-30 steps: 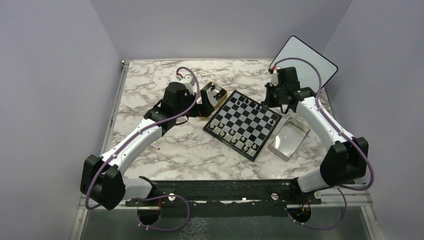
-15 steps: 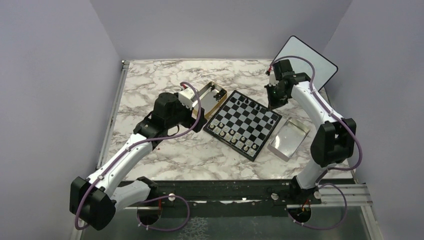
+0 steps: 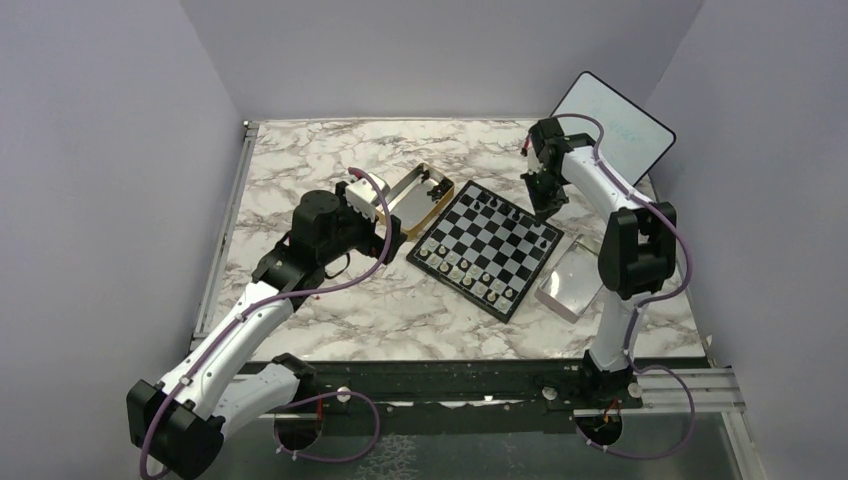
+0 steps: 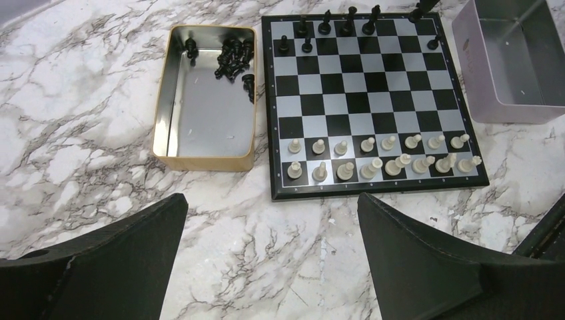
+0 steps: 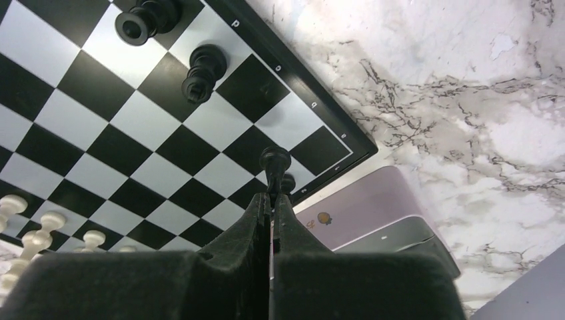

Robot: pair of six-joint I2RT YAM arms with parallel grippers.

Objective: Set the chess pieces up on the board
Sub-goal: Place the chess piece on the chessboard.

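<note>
The board [image 3: 485, 245] lies at mid-table. Pale pieces [image 4: 373, 157] fill its two near rows in the left wrist view. Several black pieces [image 4: 333, 23] stand on its far rows. More black pieces [image 4: 233, 57] lie in the gold tin [image 4: 206, 100] left of the board. My right gripper [image 5: 272, 199] is shut on a black piece [image 5: 274, 159] and holds it over the board's corner beside the lilac tin; in the top view the gripper [image 3: 545, 203] is at the board's far right corner. My left gripper [image 4: 272, 200] is open and empty above the marble, near the tin [image 3: 418, 192].
A lilac-silver tin [image 3: 577, 277] lies right of the board and also shows in the right wrist view [image 5: 373, 213]. A white tablet with a dark rim [image 3: 612, 130] leans at the back right. Grey walls close in three sides.
My left gripper has pulled back from the gold tin toward the near left. My right arm has folded upright, and its gripper has moved lower at the board's far right corner.
</note>
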